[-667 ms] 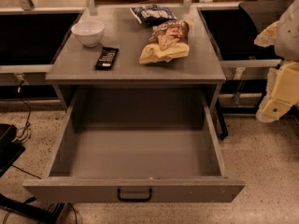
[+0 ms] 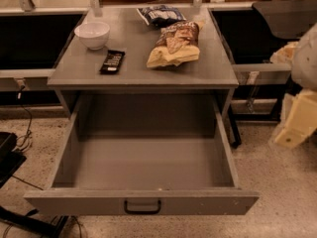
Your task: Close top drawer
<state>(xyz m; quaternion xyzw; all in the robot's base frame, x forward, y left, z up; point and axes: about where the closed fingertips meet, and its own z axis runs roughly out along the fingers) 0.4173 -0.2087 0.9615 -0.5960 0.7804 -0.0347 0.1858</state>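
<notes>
Top drawer point(image 2: 148, 165): grey flat metal box, dark loop handle point(image 2: 142, 206), pulled out left of cream gripper point(image 2: 297, 122), speckled floor point(image 2: 267, 170) between; gripper's opening cannot be told.

No lettering can be read; the bag's point(image 2: 173, 46) print, left of the gripper point(image 2: 292, 128), is perhaps a brand.

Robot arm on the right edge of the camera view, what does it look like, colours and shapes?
The arm is a smooth, rounded, pale grey-white shell. Below it the gripper, at the right edge beside the open top drawer, looks cream-yellow and blocky, with flat angled faces. No cables or markings show.
</notes>
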